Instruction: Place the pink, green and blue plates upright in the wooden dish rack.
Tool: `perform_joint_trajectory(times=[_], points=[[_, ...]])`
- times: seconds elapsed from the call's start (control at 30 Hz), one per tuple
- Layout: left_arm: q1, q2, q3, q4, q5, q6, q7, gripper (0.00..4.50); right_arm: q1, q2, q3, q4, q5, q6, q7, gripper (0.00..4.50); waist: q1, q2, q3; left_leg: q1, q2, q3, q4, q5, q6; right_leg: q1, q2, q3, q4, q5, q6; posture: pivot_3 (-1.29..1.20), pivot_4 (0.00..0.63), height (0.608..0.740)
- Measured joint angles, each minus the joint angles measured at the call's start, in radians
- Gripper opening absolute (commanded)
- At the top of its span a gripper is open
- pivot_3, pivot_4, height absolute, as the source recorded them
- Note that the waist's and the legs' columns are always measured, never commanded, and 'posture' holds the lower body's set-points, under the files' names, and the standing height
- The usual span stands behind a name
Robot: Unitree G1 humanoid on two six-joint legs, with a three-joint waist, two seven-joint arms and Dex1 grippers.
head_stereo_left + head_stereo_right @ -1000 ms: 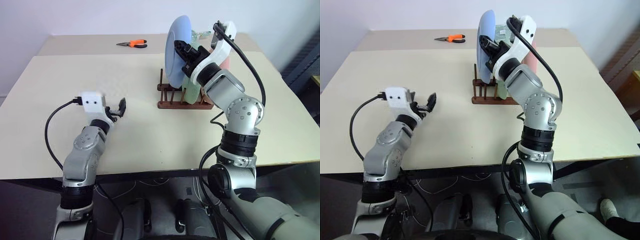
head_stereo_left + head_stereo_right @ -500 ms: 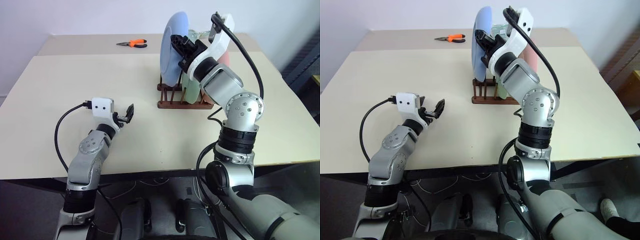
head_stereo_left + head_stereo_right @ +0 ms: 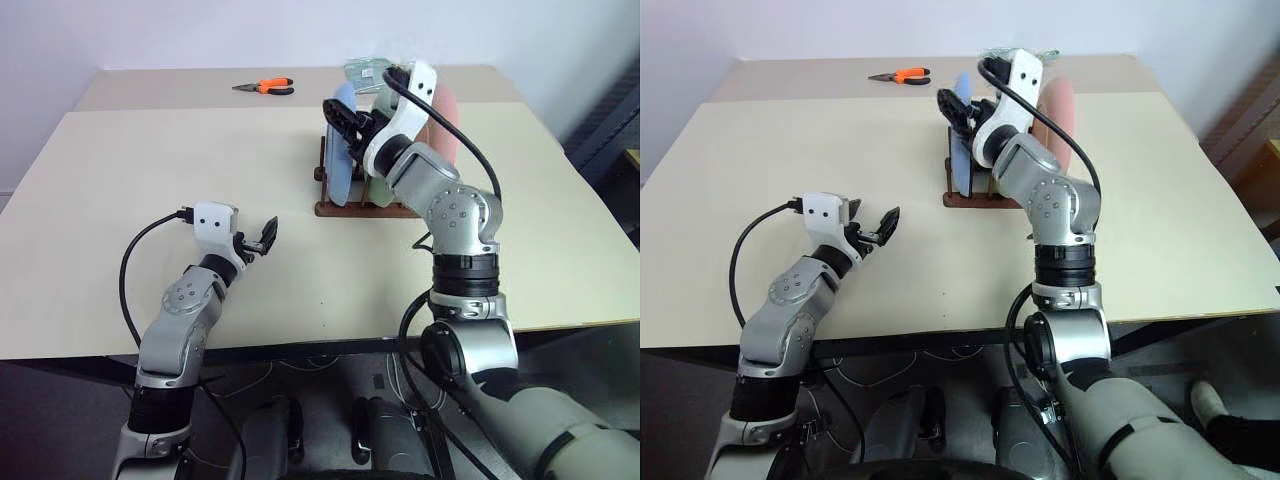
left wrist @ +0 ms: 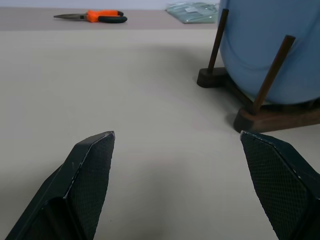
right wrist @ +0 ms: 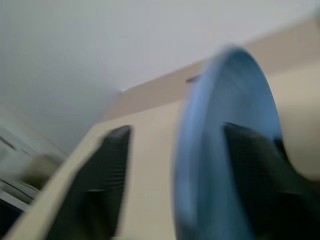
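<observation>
Plates stand upright in the wooden rack (image 3: 365,207): the light blue plate (image 3: 343,160) at its near-left end, the green plate (image 3: 374,187) behind, the pink plate (image 3: 444,122) farthest. Right gripper (image 3: 340,117) straddles the blue rim, fingers spread apart. Left gripper (image 4: 187,165) gapes wide, empty, well apart from the rack.

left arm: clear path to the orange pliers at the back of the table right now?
Probably yes for path: bare table lies between the open left end effector and the pliers, with the dish rack off to the side. Whether the arm stretches that far is unclear.
</observation>
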Motion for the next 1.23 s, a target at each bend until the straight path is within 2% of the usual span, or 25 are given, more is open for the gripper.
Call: perform_joint_trajectory(times=[0.13, 0.2, 0.27, 0.33, 0.5, 0.6, 0.67, 0.77, 1.03, 1.23], points=[[0.012, -0.003, -0.003, -0.018, 0.000, 0.002, -0.002, 4.15, 0.029, -0.182, 0.211, -0.137, -0.205, -0.159, 0.183, 4.01, 0.003, 0.000, 0.000, -0.001, 0.000, 0.000, 0.000, 0.000, 0.001, -0.001, 0.000, 0.000, -0.001, 0.000, 0.000, 0.00, 0.150, 0.740], [0.014, -0.006, -0.006, -0.020, 0.000, 0.005, -0.002, 4.15, 0.071, -0.269, 0.254, -0.212, -0.266, -0.239, 0.270, 4.01, 0.006, 0.000, 0.000, -0.001, 0.000, 0.000, 0.000, 0.000, 0.001, 0.000, -0.001, 0.000, -0.001, 0.000, 0.000, 0.00, 0.150, 0.740], [0.014, -0.006, -0.011, -0.021, 0.000, 0.008, -0.006, 4.15, 0.112, -0.325, 0.241, -0.273, -0.279, -0.279, 0.331, 4.01, 0.007, 0.000, 0.000, -0.001, 0.000, 0.000, 0.000, 0.000, 0.001, 0.000, -0.001, -0.001, -0.001, 0.000, 0.000, 0.00, 0.150, 0.740], [0.020, 0.004, -0.024, -0.024, 0.002, 0.010, -0.024, 4.15, 0.181, -0.408, 0.172, -0.348, -0.243, -0.291, 0.407, 4.01, 0.013, 0.000, 0.000, -0.001, 0.000, -0.001, 0.000, -0.001, 0.001, 0.002, -0.002, -0.002, -0.003, 0.000, 0.000, 0.00, 0.150, 0.740], [0.050, 0.093, -0.045, -0.006, 0.023, 0.010, -0.113, 4.15, 0.545, -0.635, -0.238, -0.421, 0.024, -0.139, 0.608, 4.01, 0.036, -0.001, 0.000, 0.000, 0.000, -0.003, 0.001, -0.003, 0.004, 0.005, -0.004, -0.003, -0.006, 0.000, 0.000, 0.00, 0.150, 0.740], [0.054, 0.129, -0.058, 0.028, 0.032, 0.000, -0.167, 4.15, 0.714, -0.668, -0.362, -0.381, 0.067, -0.102, 0.663, 4.01, 0.028, 0.001, 0.000, 0.001, 0.000, -0.003, 0.001, -0.007, 0.009, 0.004, -0.005, -0.002, -0.006, 0.000, 0.000, 0.00, 0.150, 0.740], [0.057, 0.142, -0.061, 0.051, 0.035, -0.008, -0.193, 4.15, 0.797, -0.676, -0.381, -0.341, 0.050, -0.116, 0.690, 4.01, 0.023, 0.003, 0.000, 0.002, 0.001, -0.002, 0.001, -0.007, 0.009, 0.004, -0.004, -0.001, -0.005, 0.000, 0.000, 0.00, 0.150, 0.740], [0.064, 0.159, -0.049, 0.082, 0.037, -0.024, -0.205, 4.15, 0.845, -0.676, -0.378, -0.288, 0.028, -0.138, 0.720, 4.01, 0.020, 0.006, 0.001, 0.002, 0.001, -0.002, 0.001, -0.007, 0.009, 0.003, -0.004, -0.001, -0.005, 0.000, 0.000, 0.00, 0.150, 0.740], [0.146, 0.192, 0.008, 0.073, 0.040, -0.030, -0.209, 4.15, 0.831, -0.651, -0.244, -0.123, -0.066, -0.277, 0.791, 4.01, 0.030, 0.007, 0.002, 0.001, 0.000, -0.002, 0.001, -0.004, 0.004, 0.003, -0.006, -0.001, -0.005, 0.000, 0.000, 0.00, 0.150, 0.740], [0.178, 0.190, 0.028, 0.017, 0.036, -0.020, -0.190, 4.15, 0.762, -0.622, -0.173, -0.098, -0.102, -0.325, 0.803, 4.01, 0.030, 0.007, 0.002, 0.001, 0.000, -0.002, 0.001, -0.005, 0.002, 0.003, -0.007, -0.001, -0.005, 0.000, 0.000, 0.00, 0.150, 0.740]])
